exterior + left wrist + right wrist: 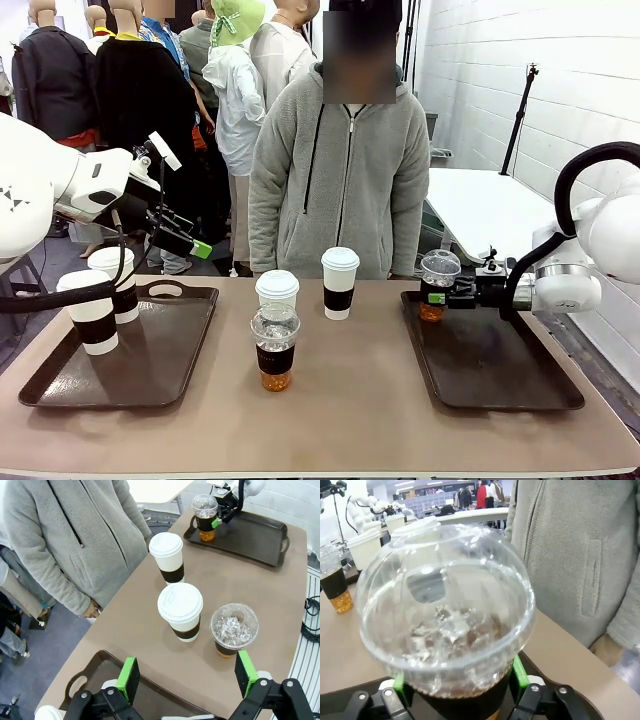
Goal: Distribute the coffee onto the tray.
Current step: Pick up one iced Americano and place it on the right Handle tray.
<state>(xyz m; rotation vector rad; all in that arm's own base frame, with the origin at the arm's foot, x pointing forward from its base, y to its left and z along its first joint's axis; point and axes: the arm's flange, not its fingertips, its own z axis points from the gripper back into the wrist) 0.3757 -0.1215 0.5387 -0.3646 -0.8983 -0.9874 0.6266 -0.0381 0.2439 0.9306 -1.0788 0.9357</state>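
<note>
Brown table [340, 420] inspected; left tray [160, 385] carries two white cups [97, 315] at 10 o'clock; left gripper [187, 676] splayed, empty; three cups [277, 290] await centrally; right tray [500, 385] holds dome-lidded cup [438, 272] at 11 o'clock; right gripper [446, 297], pads flanking it, grip indeterminate; careless withdrawal risks tipping, spilling.

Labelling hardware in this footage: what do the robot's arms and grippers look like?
The left arm and right arm are white with rounded shells; a black cable loops over the right one. The left gripper and right gripper are black, each with two fingers bearing green pads.
</note>
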